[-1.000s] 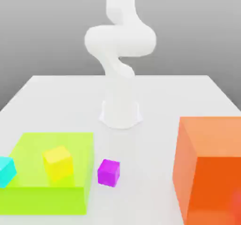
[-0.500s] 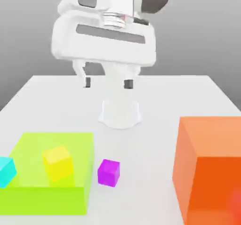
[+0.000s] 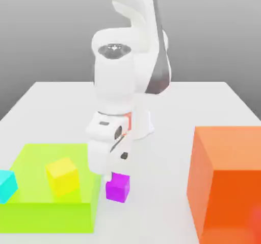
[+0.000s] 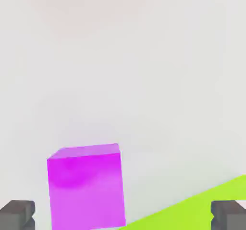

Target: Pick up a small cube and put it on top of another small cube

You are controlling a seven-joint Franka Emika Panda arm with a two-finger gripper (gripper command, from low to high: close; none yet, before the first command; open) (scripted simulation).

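While the cyan cube [image 3: 7,185] and yellow cube [image 3: 62,175] sit on the green block [image 3: 30,207] at the exterior view's left, the magenta cube [image 3: 118,186] rests on the table [image 3: 168,156] just beside that block. Directly above it hangs the gripper [image 3: 114,172], fingers [image 4: 17,214] spread wide, holding nothing. Judged, this is the approach; next, lower, centre and close. Farther right stands an orange block [image 3: 227,181]. No writing is legible.
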